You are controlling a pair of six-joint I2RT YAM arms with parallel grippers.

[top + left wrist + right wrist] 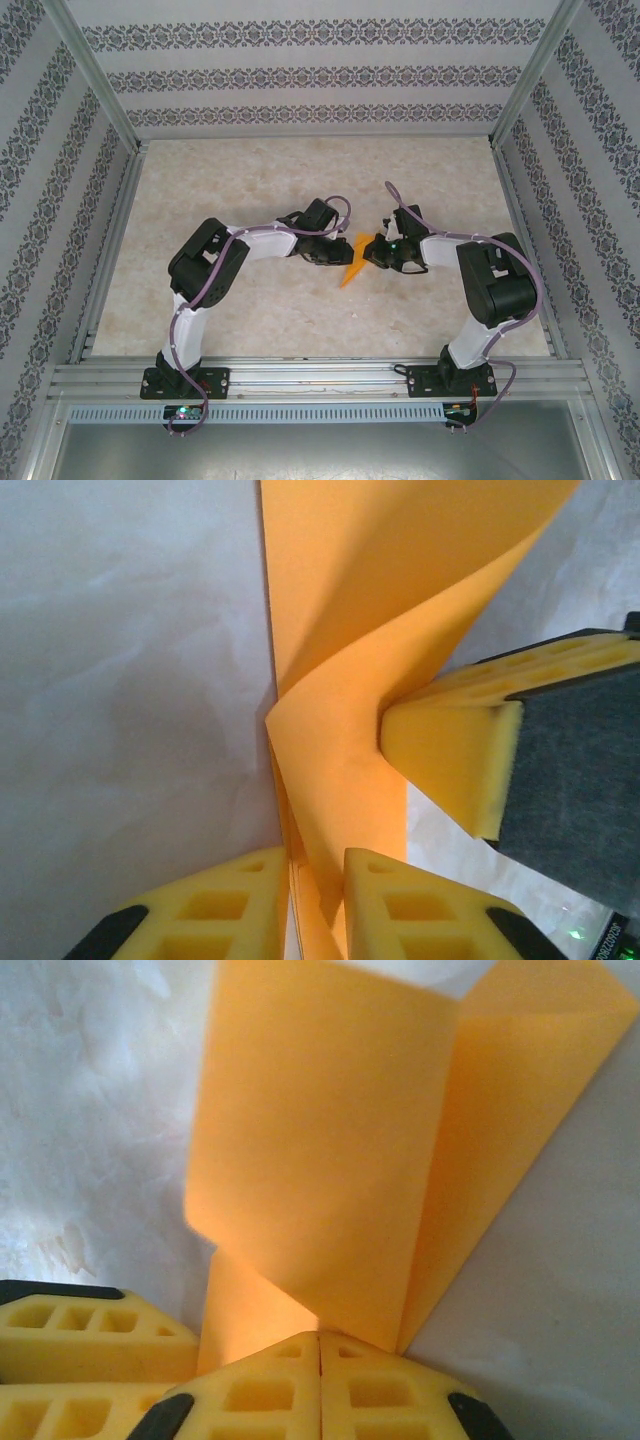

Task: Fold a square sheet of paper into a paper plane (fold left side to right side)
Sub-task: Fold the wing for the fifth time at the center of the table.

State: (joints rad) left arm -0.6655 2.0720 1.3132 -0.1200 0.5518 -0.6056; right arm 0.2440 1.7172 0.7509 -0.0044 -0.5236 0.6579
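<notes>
The orange sheet of paper (350, 268) lies at mid-table, partly folded, tapering to a point toward the near side. My left gripper (338, 256) is at its left edge and my right gripper (372, 252) at its right. In the left wrist view the paper (340, 730) curls up and a strip of it runs through the small gap of the left gripper (318, 858), whose jaws stand slightly apart. A right finger (450, 750) presses into the curl. My right gripper (320, 1335) is shut, a raised flap of the paper (320, 1160) running into its tips.
The pale marbled table (300, 180) is walled by patterned panels on three sides. An aluminium rail (320, 375) carrying both arm bases runs along the near edge. A left finger (70, 1330) sits close beside the right gripper.
</notes>
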